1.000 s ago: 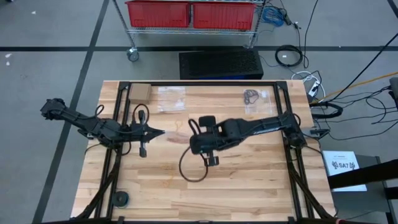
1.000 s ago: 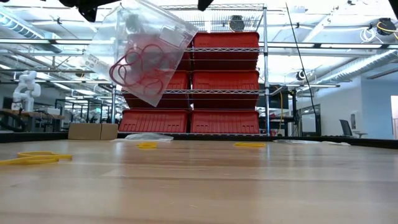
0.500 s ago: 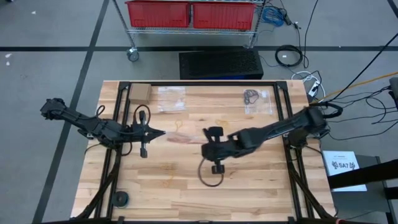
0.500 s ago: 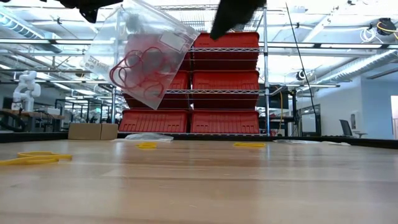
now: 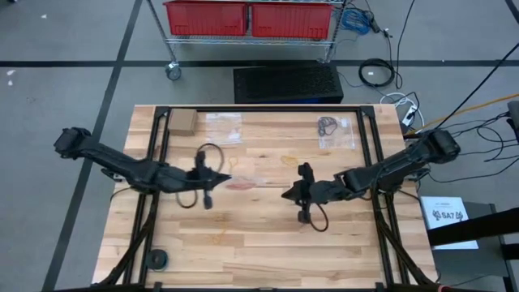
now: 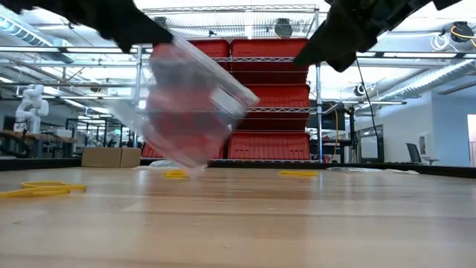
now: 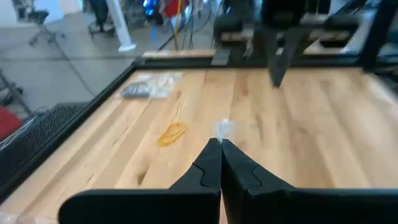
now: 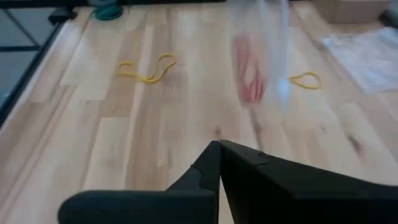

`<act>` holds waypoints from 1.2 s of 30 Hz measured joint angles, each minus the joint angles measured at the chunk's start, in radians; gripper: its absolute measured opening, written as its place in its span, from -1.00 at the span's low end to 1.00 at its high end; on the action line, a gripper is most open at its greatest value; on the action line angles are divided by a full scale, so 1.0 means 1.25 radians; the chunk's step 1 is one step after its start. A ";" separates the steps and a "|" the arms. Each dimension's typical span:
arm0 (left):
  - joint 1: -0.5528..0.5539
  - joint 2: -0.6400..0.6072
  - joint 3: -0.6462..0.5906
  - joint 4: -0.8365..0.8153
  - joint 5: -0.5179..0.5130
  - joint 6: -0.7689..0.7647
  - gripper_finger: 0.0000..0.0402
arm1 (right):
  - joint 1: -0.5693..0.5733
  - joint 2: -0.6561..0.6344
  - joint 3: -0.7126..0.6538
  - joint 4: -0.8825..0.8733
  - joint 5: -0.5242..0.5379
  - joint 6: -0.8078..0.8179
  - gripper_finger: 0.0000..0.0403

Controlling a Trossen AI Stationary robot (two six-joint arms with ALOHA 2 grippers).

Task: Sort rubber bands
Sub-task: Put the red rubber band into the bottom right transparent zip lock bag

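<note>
A clear plastic bag (image 5: 246, 182) with red rubber bands inside hangs from my left gripper (image 5: 227, 177) over the table's middle. It is blurred in the low view (image 6: 192, 104) and the right wrist view (image 8: 256, 62). My right gripper (image 5: 285, 193) is shut, holds nothing, and stands to the bag's right. Loose yellow bands lie on the wood (image 5: 288, 161) (image 5: 219, 237) (image 8: 149, 68) (image 8: 305, 79). A second bag (image 5: 332, 130), holding dark bands, lies near the far right corner. My left gripper (image 7: 219, 146) is shut on the clear bag's top edge; a scrap of clear plastic (image 7: 224, 129) shows just past the fingertips. The fingers reach in level from the table's left. The bag hangs tilted below them, its lower corner (image 6: 186, 165) close to the tabletop.
A cardboard box (image 5: 182, 122) and another clear bag (image 5: 223, 128) lie by the far edge. A round dark object (image 5: 156, 259) sits at the near left corner. Black frame rails (image 5: 154, 162) (image 5: 375, 154) run along both sides. Bare wood fills the near half.
My right gripper has drawn back from the bag toward the table's right edge. My left gripper has moved right, toward the table's middle, carrying the bag. The bag has swung and dropped lower, and now shows blurred.
</note>
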 joint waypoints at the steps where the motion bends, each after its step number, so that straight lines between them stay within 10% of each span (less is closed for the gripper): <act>1: 0.012 0.032 0.010 0.016 0.001 0.003 -1.00 | 0.000 -0.007 -0.004 0.000 0.009 0.001 -1.00; 19: 0.049 0.537 0.260 0.133 0.269 -0.003 -1.00 | 0.077 -0.043 -0.001 -0.027 0.014 0.054 -1.00; 36: 0.050 0.621 0.327 0.157 0.400 -0.001 -0.37 | 0.179 -0.017 -0.001 -0.272 0.016 0.452 -1.00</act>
